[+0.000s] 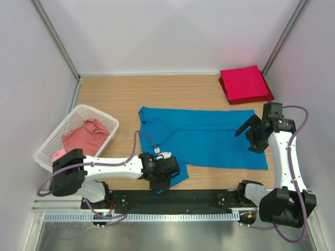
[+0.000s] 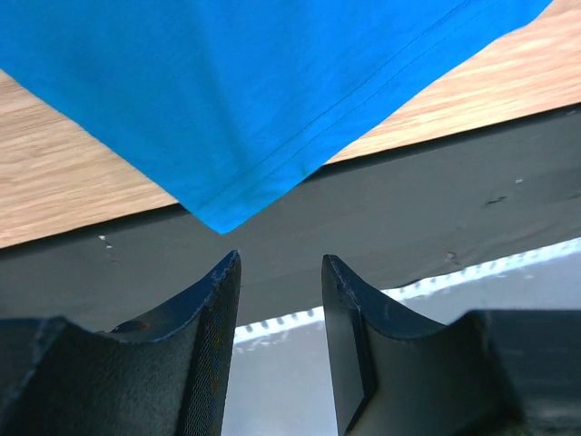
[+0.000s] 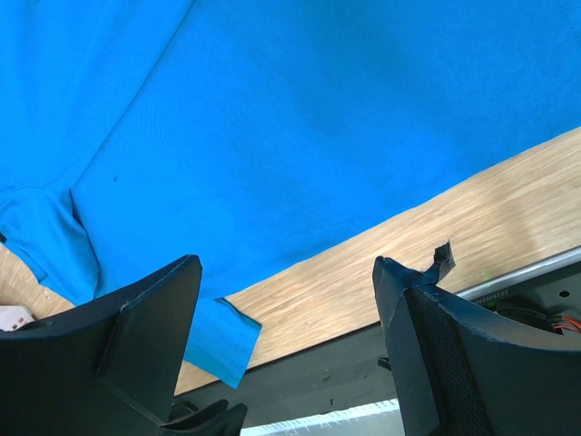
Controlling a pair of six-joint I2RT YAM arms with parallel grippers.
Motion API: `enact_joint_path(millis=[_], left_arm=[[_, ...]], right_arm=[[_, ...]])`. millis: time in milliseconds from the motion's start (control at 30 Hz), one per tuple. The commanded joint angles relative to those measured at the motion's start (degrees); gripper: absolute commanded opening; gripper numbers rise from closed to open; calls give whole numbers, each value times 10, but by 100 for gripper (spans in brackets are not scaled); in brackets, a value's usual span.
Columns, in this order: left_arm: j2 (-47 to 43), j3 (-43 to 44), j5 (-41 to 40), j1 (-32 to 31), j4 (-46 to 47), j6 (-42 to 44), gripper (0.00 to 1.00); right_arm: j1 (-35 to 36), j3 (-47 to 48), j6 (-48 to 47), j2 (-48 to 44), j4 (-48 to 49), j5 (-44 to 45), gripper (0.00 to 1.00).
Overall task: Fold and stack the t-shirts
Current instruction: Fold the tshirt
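A bright blue t-shirt (image 1: 204, 138) lies spread flat on the middle of the wooden table. A crimson red t-shirt (image 1: 245, 83) lies folded at the back right. Salmon pink t-shirts (image 1: 84, 137) lie crumpled in the basket. My left gripper (image 1: 161, 184) is open and empty just beyond the blue shirt's near-left corner; in the left wrist view that corner (image 2: 263, 109) hangs above the gripper (image 2: 280, 263), apart from it. My right gripper (image 1: 250, 137) is wide open and empty above the shirt's right end; the right wrist view shows the blue cloth (image 3: 318, 118) beyond the gripper (image 3: 286, 268).
A white lattice basket (image 1: 52, 141) stands at the table's left side. A black strip (image 2: 408, 200) and a metal rail run along the near table edge. White walls with metal posts close in the back and sides.
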Motion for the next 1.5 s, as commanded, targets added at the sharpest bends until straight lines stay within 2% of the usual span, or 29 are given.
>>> enact_joint_path(millis=[0, 100, 233, 500, 733, 833, 867, 1000, 1067, 1167, 1233, 1300, 1400, 1467], left_arm=[[-18, 4, -60, -11, -20, 40, 43], [-26, -7, -79, -11, -15, 72, 44], [-12, -23, -56, -11, 24, 111, 45], [-1, -47, -42, -12, 47, 137, 44], [37, -33, -33, -16, 67, 163, 43], [54, -29, -33, -21, 65, 169, 37], [59, -28, -33, -25, 63, 171, 28], [67, -3, -59, -27, 14, 170, 6], [54, 12, -70, -27, -16, 169, 0], [33, 25, -78, -27, -36, 169, 0], [27, 34, -79, -27, -46, 168, 0], [25, 40, -79, -27, -55, 167, 0], [10, 41, -78, -27, -69, 162, 0], [-2, 38, -79, -26, -72, 160, 0]], right_arm=[[-1, 18, -7, 6, 5, 2, 84], [-1, 12, -8, 5, 8, 2, 84], [-2, 9, -6, 5, 12, -1, 84], [-2, 12, 0, 13, 17, 0, 84], [-8, 6, 2, 9, 14, 16, 84], [-26, -1, 5, 8, -5, 44, 84], [-35, -3, 4, 8, -13, 49, 84], [-79, -18, 2, 6, -23, 82, 83], [-95, -31, 8, 7, -21, 93, 81], [-109, -58, 32, 11, -12, 125, 76], [-119, -82, 56, 7, -6, 145, 69], [-138, -99, 66, 4, 16, 155, 57], [-167, -111, 71, 14, 35, 188, 45], [-186, -105, 74, 26, 42, 203, 44]])
